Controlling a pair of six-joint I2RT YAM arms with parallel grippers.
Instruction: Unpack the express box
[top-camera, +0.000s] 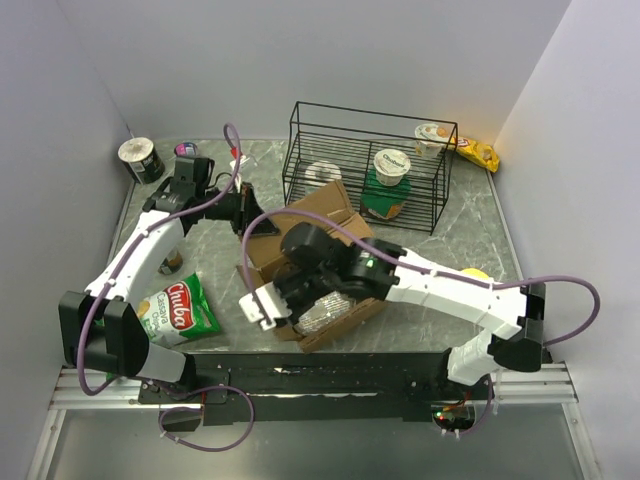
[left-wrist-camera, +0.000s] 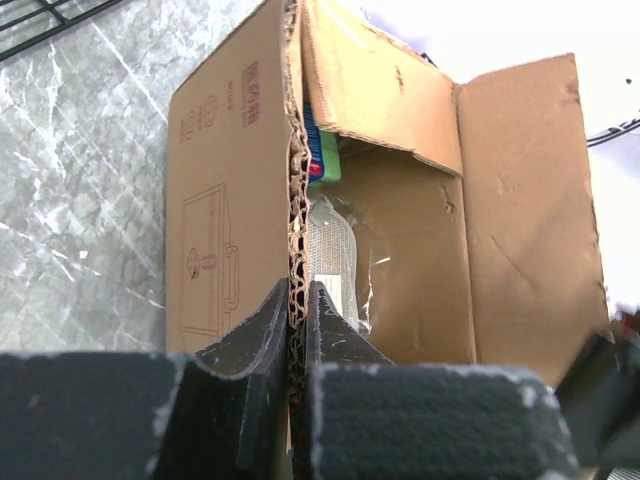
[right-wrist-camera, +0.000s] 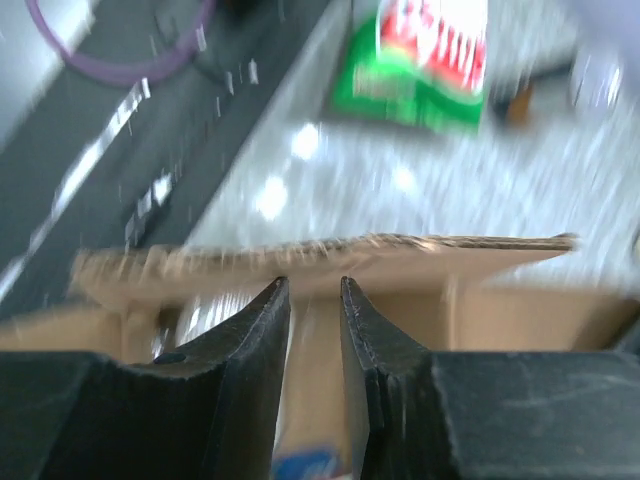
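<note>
The express box (top-camera: 322, 212) lies open on the table, its brown flaps spread. My left gripper (top-camera: 247, 212) is shut on the corrugated edge of its wall (left-wrist-camera: 293, 200), one finger on each side. Inside the express box (left-wrist-camera: 400, 230) lie a silvery bubble pouch (left-wrist-camera: 335, 250) and a blue-green pack (left-wrist-camera: 318, 155). My right gripper (top-camera: 290, 298) hangs over the box's near side, by the silvery pouch (top-camera: 325, 312). In the blurred right wrist view its jaws (right-wrist-camera: 313, 285) stand narrowly apart before the box wall (right-wrist-camera: 500, 300). A pale strip with a blue patch shows between them; contact is unclear.
A black wire basket (top-camera: 440, 185) at the back holds a yoghurt cup (top-camera: 392, 165), a tape roll (top-camera: 322, 175) and a green item (top-camera: 385, 202). A green Chuba bag (top-camera: 180, 308) lies front left. A can (top-camera: 140, 158) and a yellow packet (top-camera: 478, 152) sit in the far corners.
</note>
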